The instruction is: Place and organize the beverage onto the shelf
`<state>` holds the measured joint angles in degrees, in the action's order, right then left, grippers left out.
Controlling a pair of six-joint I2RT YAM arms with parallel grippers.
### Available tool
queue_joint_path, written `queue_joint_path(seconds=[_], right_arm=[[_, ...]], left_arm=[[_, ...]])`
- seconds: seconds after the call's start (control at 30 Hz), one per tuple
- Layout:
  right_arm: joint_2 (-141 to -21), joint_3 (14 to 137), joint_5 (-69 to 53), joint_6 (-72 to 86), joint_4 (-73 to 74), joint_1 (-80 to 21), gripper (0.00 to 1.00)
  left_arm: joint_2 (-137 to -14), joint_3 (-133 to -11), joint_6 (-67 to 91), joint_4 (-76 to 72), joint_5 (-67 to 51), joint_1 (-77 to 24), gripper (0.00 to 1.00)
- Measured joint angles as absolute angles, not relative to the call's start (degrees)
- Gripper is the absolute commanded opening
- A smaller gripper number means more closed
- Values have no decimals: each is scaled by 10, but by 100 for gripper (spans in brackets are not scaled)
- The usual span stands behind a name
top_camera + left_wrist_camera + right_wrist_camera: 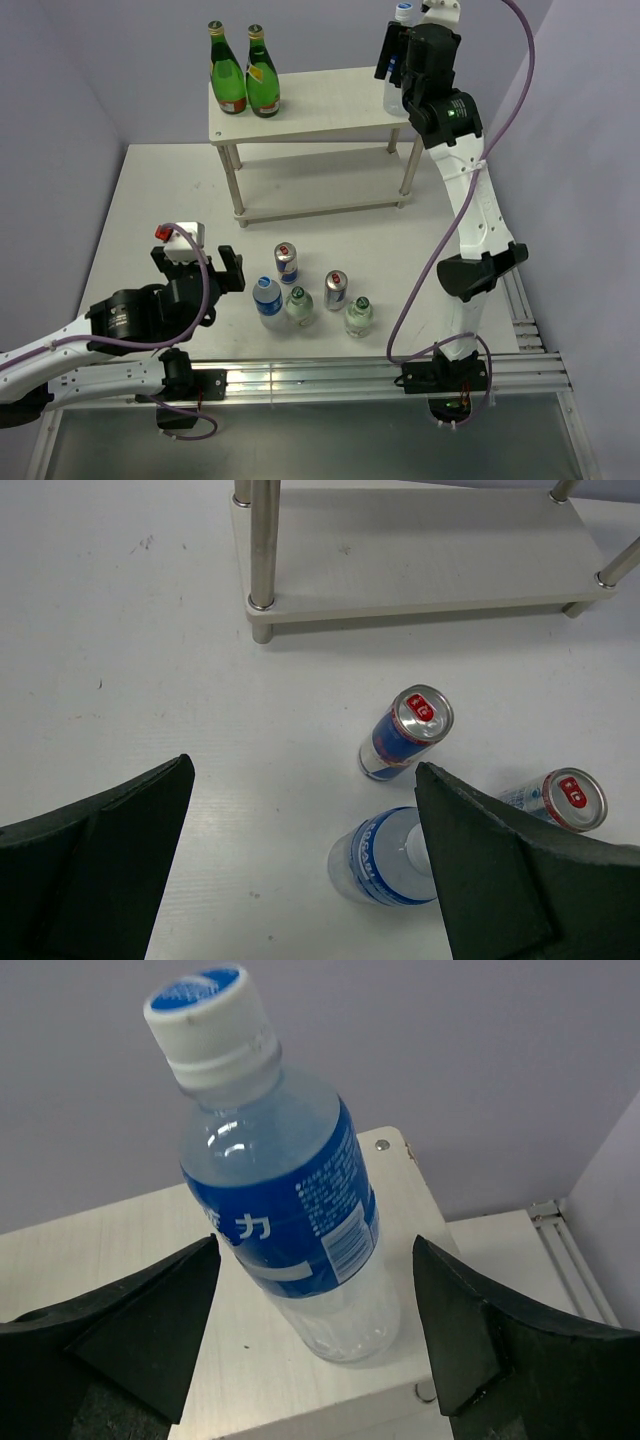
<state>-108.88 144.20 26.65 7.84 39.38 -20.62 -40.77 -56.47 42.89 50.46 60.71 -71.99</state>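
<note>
A tall blue-labelled water bottle stands upright at the right end of the cream shelf's top board. My right gripper straddles it, open, with a gap on each side. From above, its cap shows over the right gripper. On the table in front of the shelf stand another water bottle, two cans and two green-capped bottles. My left gripper hangs open to their left, holding nothing; the water bottle lies near its right finger.
Two green glass bottles stand at the left end of the shelf's top board. The lower board holds nothing that I can see. An aluminium rail runs along the table's near edge, and purple walls close in behind.
</note>
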Motion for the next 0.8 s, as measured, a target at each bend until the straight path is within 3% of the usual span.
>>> queue_joint_path(seconds=[0.63, 0.73, 0.8], right_arm=[[-1094, 1322, 270, 93, 352, -204, 80], [-1089, 1307, 269, 98, 350, -204, 100], [-1082, 1295, 264, 99, 349, -204, 100]], left_arm=[[-418, -562, 427, 505, 607, -720, 99], [-419, -562, 427, 504, 607, -720, 99], [-420, -562, 427, 504, 608, -720, 99]])
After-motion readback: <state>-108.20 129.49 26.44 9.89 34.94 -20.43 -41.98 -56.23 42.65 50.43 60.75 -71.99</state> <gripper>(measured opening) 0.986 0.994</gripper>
